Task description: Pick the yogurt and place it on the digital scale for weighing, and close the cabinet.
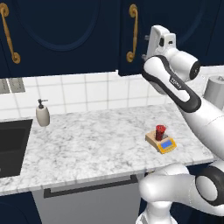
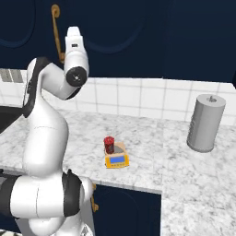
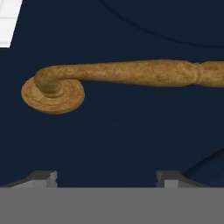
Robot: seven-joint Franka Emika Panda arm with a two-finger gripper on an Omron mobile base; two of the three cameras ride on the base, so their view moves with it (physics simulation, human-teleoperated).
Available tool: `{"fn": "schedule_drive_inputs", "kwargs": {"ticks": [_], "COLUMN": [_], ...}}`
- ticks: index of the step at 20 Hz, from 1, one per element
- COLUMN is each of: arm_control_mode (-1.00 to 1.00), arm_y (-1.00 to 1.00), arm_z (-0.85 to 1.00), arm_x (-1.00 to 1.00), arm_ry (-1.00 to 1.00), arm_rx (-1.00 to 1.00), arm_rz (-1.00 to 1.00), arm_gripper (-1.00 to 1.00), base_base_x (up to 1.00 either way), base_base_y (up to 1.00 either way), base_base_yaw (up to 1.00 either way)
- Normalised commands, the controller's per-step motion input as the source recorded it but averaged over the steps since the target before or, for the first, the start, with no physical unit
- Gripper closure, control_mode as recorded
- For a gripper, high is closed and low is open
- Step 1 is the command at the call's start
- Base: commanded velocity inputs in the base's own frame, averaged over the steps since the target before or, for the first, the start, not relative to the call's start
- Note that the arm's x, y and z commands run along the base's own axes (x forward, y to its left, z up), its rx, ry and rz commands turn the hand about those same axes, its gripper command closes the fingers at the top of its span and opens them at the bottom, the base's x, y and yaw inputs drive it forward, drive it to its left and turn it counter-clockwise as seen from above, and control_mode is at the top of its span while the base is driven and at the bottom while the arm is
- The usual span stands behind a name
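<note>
A: Brass is what the hand camera is looking at: the curved handle (image 3: 131, 74) of the navy cabinet (image 3: 109, 140) is lying straight ahead of the gripper (image 3: 106, 178), with its round base plate (image 3: 52, 94) sitting just off to one side of the fingertips.

B: Are the fingers (image 3: 43, 178) gripping it?

A: No. They are standing apart with nothing between them, and the handle is sitting beyond the tips, close but not caught.

B: And the door?

A: In the left base view the cabinet door (image 1: 127, 35) is standing slightly open, its handle side out in front of its neighbour, and the gripper (image 1: 154, 41) is hovering right beside the handle (image 1: 132, 33), up at the door's lower edge.

B: Where is the yogurt?

A: Well below the gripper, down on the marble counter (image 1: 87, 144). The red yogurt (image 1: 160, 132) is standing upright on the digital scale (image 1: 162, 142), on its grey platform behind the blue display. From the right base view the yogurt (image 2: 109, 144) is sitting toward the back left corner of the digital scale (image 2: 117, 158).

B: Anything else nearby?

A: A white soap dispenser (image 1: 42, 114) is standing far off to the side by the sink (image 1: 11, 146), and a grey canister (image 2: 205, 122) is standing on the opposite side.
</note>
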Motion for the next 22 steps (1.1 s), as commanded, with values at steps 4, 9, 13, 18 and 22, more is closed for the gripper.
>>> {"fn": "schedule_drive_inputs", "kwargs": {"ticks": [4, 9, 13, 18, 22], "arm_control_mode": [-1.0, -1.0, -1.0, -1.0, -1.0], "arm_y": [0.01, 0.01, 0.0, 0.0, -0.01], "arm_z": [0.0, 0.0, 0.0, 0.0, 0.06], "arm_x": [0.65, 0.73, 0.61, 0.41, 0.29], "arm_ry": [0.0, 0.0, 0.0, 0.0, 0.04], "arm_rx": [0.0, 0.0, 0.0, 0.0, 0.0], "arm_rz": [-0.08, -0.08, -0.09, -0.09, -0.1], "arm_gripper": [-1.0, -1.0, -1.0, -1.0, -1.0], "base_base_x": [0.0, 0.0, 0.0, 0.0, 0.0], "base_base_y": [0.0, 0.0, 0.0, 0.0, 0.0], "base_base_yaw": [0.0, 0.0, 0.0, 0.0, 0.0]}}
